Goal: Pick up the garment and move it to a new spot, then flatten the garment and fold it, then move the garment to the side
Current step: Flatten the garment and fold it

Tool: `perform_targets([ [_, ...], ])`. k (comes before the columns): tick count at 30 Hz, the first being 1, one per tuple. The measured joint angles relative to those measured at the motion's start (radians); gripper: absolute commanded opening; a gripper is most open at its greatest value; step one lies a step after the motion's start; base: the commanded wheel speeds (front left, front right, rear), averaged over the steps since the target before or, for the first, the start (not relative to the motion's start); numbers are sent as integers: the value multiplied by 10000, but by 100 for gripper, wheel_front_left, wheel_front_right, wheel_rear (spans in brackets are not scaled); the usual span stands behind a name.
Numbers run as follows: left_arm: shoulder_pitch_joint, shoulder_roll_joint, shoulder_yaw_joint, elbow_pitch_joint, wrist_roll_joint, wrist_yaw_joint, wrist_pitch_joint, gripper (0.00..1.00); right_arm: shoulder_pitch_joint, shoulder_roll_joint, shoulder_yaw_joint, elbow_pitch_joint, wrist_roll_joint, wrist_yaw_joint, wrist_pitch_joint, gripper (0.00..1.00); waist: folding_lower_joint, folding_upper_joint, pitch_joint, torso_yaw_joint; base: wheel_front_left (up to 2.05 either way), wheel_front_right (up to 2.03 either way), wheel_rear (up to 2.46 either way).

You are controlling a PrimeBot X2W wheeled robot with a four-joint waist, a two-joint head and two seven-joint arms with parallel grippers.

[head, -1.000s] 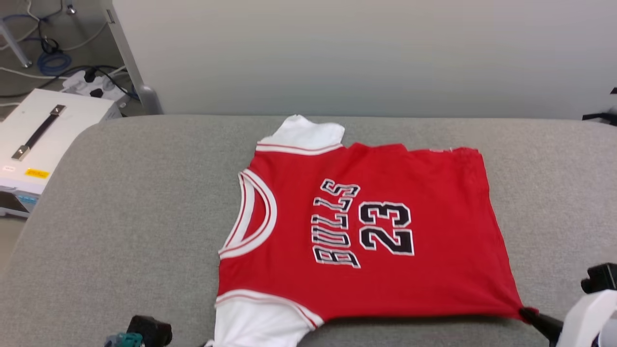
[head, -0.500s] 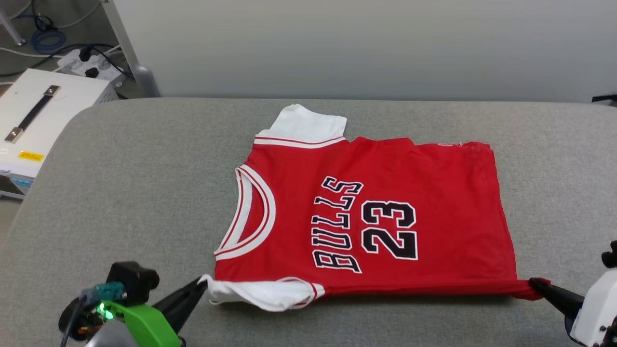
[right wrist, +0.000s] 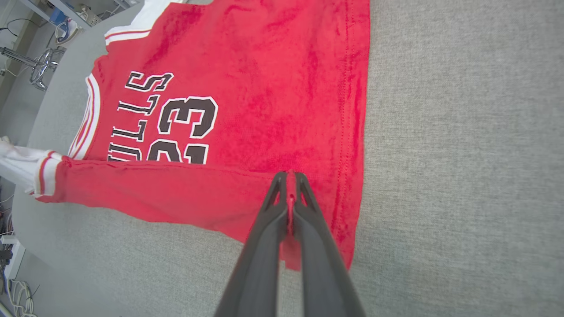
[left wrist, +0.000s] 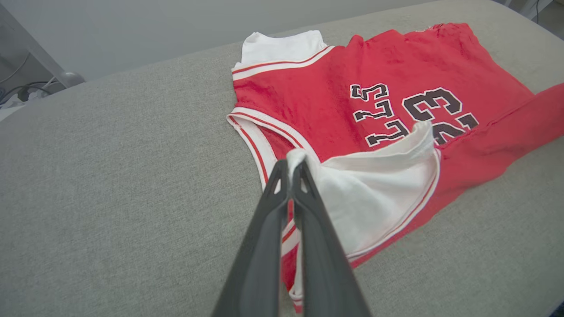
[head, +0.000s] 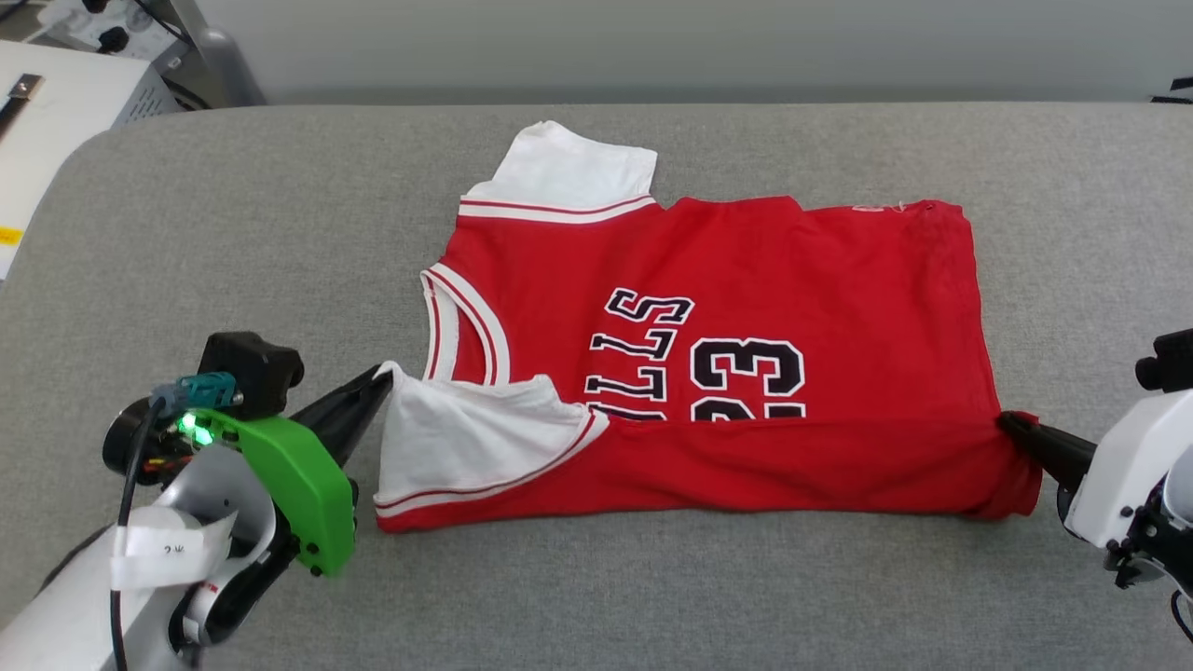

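The garment, a red jersey with white sleeves and black "BULLS 23" lettering, lies face up on the grey padded table. Its near long edge is lifted and folded over the lower part of the lettering. My left gripper is shut on the tip of the near white sleeve, seen up close at my left gripper. At the hem end, my right gripper is shut on the near red corner, and in the right wrist view my right gripper pinches that red cloth.
A white case stands off the table's far left corner beside a grey post. Bare grey table surface lies to the left, right and front of the garment. A pale wall runs behind the table.
Both grippers have carried the garment's near edge up and away from me, folding it over the lower lettering. The head view has tilted down, so the whole scene sits higher.
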Motion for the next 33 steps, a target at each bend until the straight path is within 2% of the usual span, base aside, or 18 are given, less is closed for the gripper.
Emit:
perform_targets([
  [7,-994,-362,-238,1392,150,-364,244,0,-741,353,12,487,-424,-4,92,0,1,0,679,-135,0,0,0],
  [16,-1787,-1149,-648,3267,508,-671,-2,0,-1204,504,280,1197,-782,-71,-65,0,1,0,1245,-297,0,0,0],
  [17,-1851,-1225,-711,3461,560,-698,-35,3,-1231,514,299,1266,-792,-71,-94,0,1,0,1274,-314,0,0,0],
  [18,-1904,-1310,-759,3651,591,-709,-67,68,-1251,533,309,1325,-865,-71,-182,36,1,0,1291,-330,0,0,0],
  [19,-1948,-1379,-792,3814,629,-709,-150,100,-1264,548,322,1373,-913,-71,-265,100,1,0,1299,-340,0,0,0],
  [26,-2188,-2142,-800,4907,704,-681,-1062,100,-1370,692,297,1678,-922,-71,-861,100,1,0,1077,-319,0,0,0],
  [33,-2126,-2863,-182,5446,357,-199,-2468,100,-1170,566,313,1361,-1220,-71,-1639,100,1,0,398,-212,0,0,0],
])
